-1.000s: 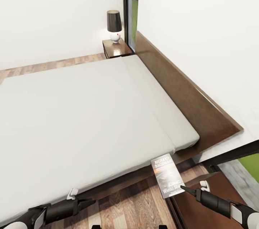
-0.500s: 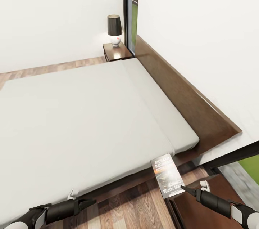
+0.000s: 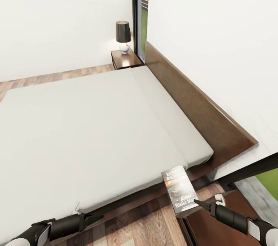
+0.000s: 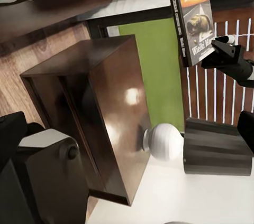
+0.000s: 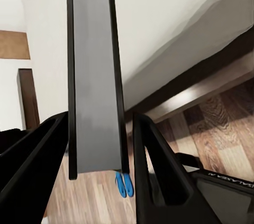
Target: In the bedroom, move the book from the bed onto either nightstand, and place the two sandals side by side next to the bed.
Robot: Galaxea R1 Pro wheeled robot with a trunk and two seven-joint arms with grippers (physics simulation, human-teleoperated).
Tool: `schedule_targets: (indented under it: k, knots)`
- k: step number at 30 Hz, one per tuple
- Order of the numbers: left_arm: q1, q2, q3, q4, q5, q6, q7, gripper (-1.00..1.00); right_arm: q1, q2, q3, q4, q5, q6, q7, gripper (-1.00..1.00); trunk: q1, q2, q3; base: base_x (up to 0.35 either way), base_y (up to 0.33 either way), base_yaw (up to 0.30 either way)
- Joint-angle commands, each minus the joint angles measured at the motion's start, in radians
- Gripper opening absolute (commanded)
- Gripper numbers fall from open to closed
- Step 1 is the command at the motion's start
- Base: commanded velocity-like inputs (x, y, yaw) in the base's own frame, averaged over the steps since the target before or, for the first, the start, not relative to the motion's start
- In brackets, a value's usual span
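Observation:
The book point(image 3: 179, 190), dark-covered with white "Richard Bachman" lettering, hangs over the floor between the bed point(image 3: 96, 130) corner and the near nightstand point(image 3: 216, 226). My right gripper point(image 3: 207, 200) is shut on its lower edge. The right wrist view shows the book point(image 5: 95, 76) edge-on between the fingers point(image 5: 159, 171), and the two blue sandals point(image 5: 124, 184) lie together on the floor far behind it. The left wrist view shows the book point(image 4: 193, 12) above the nightstand point(image 4: 106, 113). My left gripper point(image 3: 87, 215) is open beside the bed's long edge, holding nothing.
A second nightstand point(image 3: 125, 59) with a dark-shaded lamp point(image 3: 123, 36) stands at the bed's far side by a narrow window. A similar lamp point(image 4: 201, 147) stands on the near nightstand. The dark headboard point(image 3: 193, 110) runs along the white wall. Wood floor lies between bed and near nightstand.
The whole head picture has shifted: bed, far nightstand and lamp sit lower in the frame, so the camera moved. Both arms and the held book keep their places.

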Motion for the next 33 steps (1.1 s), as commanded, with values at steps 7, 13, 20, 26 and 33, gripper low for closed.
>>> schedule_targets:
  k: [7, 13, 20, 26, 33]
  knots:
    - [-0.001, 0.0, 0.008, -0.001, -0.009, 0.011, -0.006, 1.0, -0.001, 0.0, 0.008, 0.003, -0.01, 0.01, 0.005, -1.0, 0.001, -0.002, 0.01, 0.0, 0.0, 0.0]
    - [-0.001, 0.0, 0.008, 0.0, -0.009, 0.011, -0.006, 1.0, -0.001, 0.0, 0.008, 0.003, -0.01, 0.01, 0.005, -1.0, 0.001, -0.002, 0.02, 0.0, 0.0, 0.0]
    - [-0.001, 0.0, 0.008, 0.0, -0.009, 0.011, -0.006, 1.0, -0.001, 0.0, 0.008, 0.003, -0.01, 0.01, 0.006, -1.0, 0.001, -0.002, 0.031, 0.0, 0.0, 0.0]
    - [-0.001, 0.0, 0.008, 0.0, -0.009, 0.011, -0.006, 1.0, -0.001, 0.0, 0.008, 0.003, -0.01, 0.01, 0.006, -1.0, 0.001, -0.002, 0.041, 0.0, 0.0, 0.0]
    - [-0.001, 0.0, 0.008, -0.001, -0.009, 0.011, -0.006, 1.0, -0.001, 0.0, 0.008, 0.003, -0.01, 0.01, 0.005, -1.0, 0.001, -0.002, 0.053, 0.0, 0.0, 0.0]
